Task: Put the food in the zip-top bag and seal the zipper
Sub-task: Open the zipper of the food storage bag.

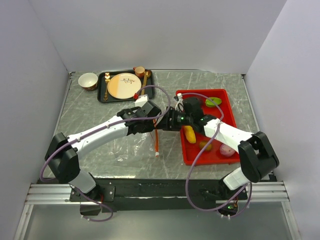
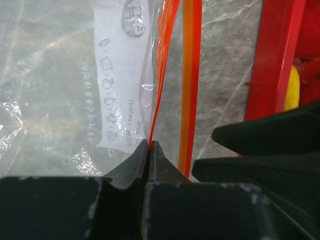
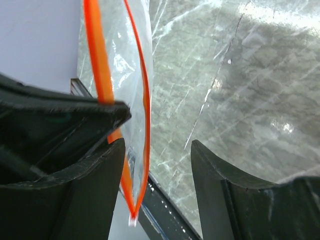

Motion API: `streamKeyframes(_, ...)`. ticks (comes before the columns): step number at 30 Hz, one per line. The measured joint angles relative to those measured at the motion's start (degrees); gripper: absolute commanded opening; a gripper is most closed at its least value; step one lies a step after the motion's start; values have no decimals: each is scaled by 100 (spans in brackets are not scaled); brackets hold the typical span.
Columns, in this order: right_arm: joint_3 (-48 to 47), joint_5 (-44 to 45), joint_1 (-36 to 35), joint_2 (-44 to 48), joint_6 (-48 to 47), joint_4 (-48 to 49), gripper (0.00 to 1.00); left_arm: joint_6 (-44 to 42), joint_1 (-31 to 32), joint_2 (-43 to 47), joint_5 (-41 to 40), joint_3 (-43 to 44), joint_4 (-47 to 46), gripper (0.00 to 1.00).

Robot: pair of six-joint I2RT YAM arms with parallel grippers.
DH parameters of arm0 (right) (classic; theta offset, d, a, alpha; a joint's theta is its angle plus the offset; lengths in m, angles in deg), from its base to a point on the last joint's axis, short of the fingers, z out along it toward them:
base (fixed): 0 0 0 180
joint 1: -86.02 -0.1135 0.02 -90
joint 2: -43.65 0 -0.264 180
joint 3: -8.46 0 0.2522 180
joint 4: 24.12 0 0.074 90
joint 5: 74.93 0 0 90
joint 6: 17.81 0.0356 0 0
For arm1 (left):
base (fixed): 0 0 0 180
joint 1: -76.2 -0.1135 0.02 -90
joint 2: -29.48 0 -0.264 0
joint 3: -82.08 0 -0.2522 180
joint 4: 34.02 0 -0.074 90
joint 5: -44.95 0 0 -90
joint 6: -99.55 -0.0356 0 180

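Note:
The clear zip-top bag (image 2: 60, 75) hangs between my two grippers, its mouth parted. My left gripper (image 2: 150, 143) is shut on one lip of the orange-red zipper (image 2: 161, 65); the other lip (image 2: 190, 85) hangs free beside it. In the top view the zipper (image 1: 157, 142) hangs in the air, its free end pointing to the front. My right gripper (image 3: 155, 150) is open, and the zipper's two lips (image 3: 146, 120) lie by its left finger (image 3: 95, 170). It faces the left one in the top view (image 1: 169, 121). The food lies in the red tray (image 1: 192, 159): a yellow oblong (image 1: 189, 134), a green piece (image 1: 213, 101), a pink piece (image 1: 227, 150).
A black tray (image 1: 101, 95) at the back left holds a cream plate (image 1: 123, 85), a cup (image 1: 139, 71) and a gold spoon (image 1: 145, 80). A bowl (image 1: 88, 80) stands left of it. White walls close in the table on three sides.

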Motion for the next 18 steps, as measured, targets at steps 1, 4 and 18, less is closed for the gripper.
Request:
streamKeyframes(1, -22, -2, -20, -72, 2, 35, 62, 0, 0, 0, 20, 0, -20, 1)
streamKeyframes(4, -105, -15, -76, -278, 28, 81, 48, 0, 9, 4, 87, 0, -74, 1)
streamKeyframes(18, -170, 595, -111, -730, 175, 179, 0, -44, 13, 101, 31, 131, 232, 1)
